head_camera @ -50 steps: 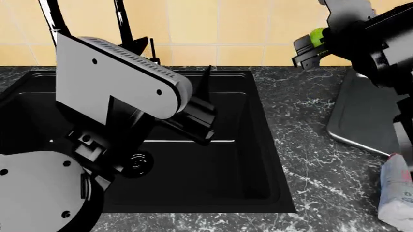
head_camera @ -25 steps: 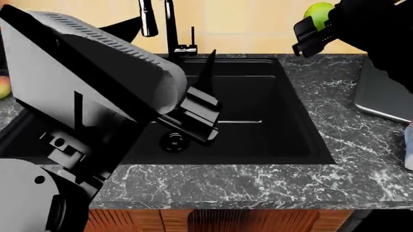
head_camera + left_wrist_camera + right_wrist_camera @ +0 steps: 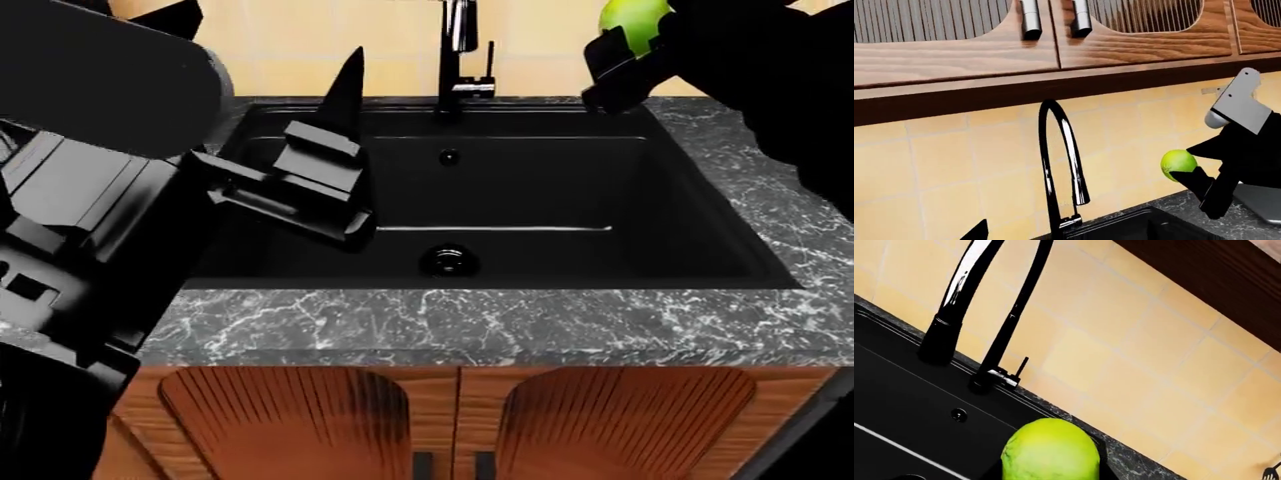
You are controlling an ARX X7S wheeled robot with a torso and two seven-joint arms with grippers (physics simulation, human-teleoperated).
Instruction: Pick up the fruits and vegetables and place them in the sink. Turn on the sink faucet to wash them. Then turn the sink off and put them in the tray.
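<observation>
Head view showed the right claw [image 3: 617, 62] clamped on the lime [image 3: 633, 14], holding it high above the back right corner of the sink [image 3: 694, 200], near the sink faucet [image 3: 458, 50]. The basin lay bare, with only its drain [image 3: 449, 259] and the overflow hole [image 3: 450, 156] showing. The left claw [image 3: 300, 180] hung over the basin's left side with its jaws apart and nothing between them.

Seen from the left wrist, the lime [image 3: 1178, 164] sat at the very tips of the right claw [image 3: 1197, 182], with most of the fruit bulging clear of the fingers. In the right wrist view it [image 3: 1049, 452] hung over the table edge behind the basin rather than squarely over the black well.

The likely risk, as I judged it, was a shallow grip on a round, smooth fruit: a jolt could squeeze it out. Released from that height and that far back, it might strike the rim or the faucet base, bounce and roll off along the table. The apple-like fruit did not appear in these views, but the tray did.
</observation>
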